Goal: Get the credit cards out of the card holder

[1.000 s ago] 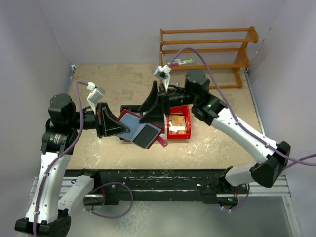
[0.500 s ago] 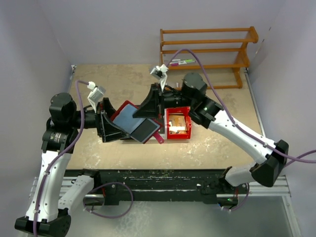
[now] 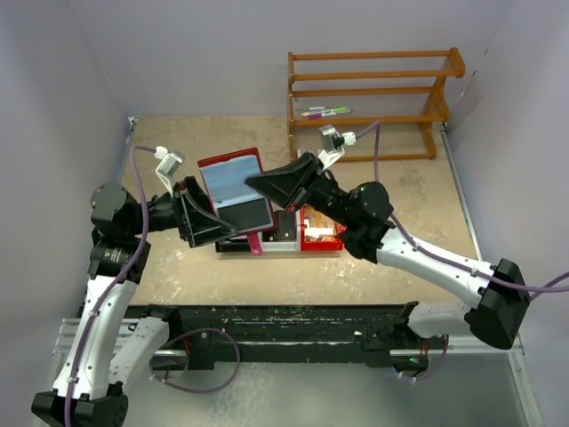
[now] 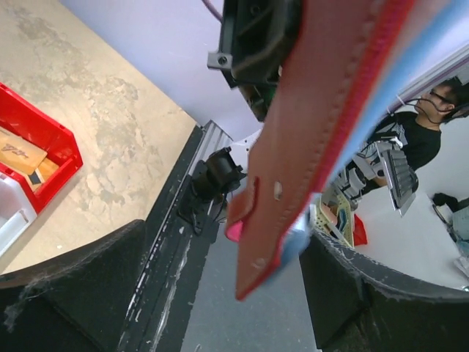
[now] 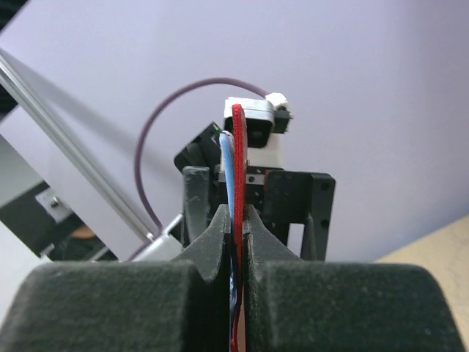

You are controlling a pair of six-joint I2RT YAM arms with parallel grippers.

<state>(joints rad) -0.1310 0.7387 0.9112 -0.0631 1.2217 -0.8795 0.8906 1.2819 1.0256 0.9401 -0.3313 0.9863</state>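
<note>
The right gripper (image 5: 236, 220) was pressed together on the right edge of the card holder (image 3: 233, 187), pinching its maroon cover and blue-grey sleeves between the fingers and holding it off the surface (image 3: 391, 267). The holder hung open and tilted above the middle of the surface, sleeves facing up toward the overhead camera, with its red strap tab (image 3: 256, 242) dangling from the lower edge. The left gripper (image 3: 212, 222) stood spread at the holder's lower left corner; in its wrist view the holder passed between the two fingers (image 4: 73, 293) and touched neither.

Below and to the right, a red bin (image 3: 336, 238) sat near the middle of the surface, toward the near edge, with tan cards (image 3: 322, 222) lying flat inside. A dark box (image 3: 284, 224) lay just left of the bin, partly hidden by the holder. A wooden rack (image 3: 373, 89) stood at the far right corner, markers (image 3: 325, 112) resting on one rail. A person in a black shirt (image 4: 429, 128) showed beyond the surface in the left wrist view.
</note>
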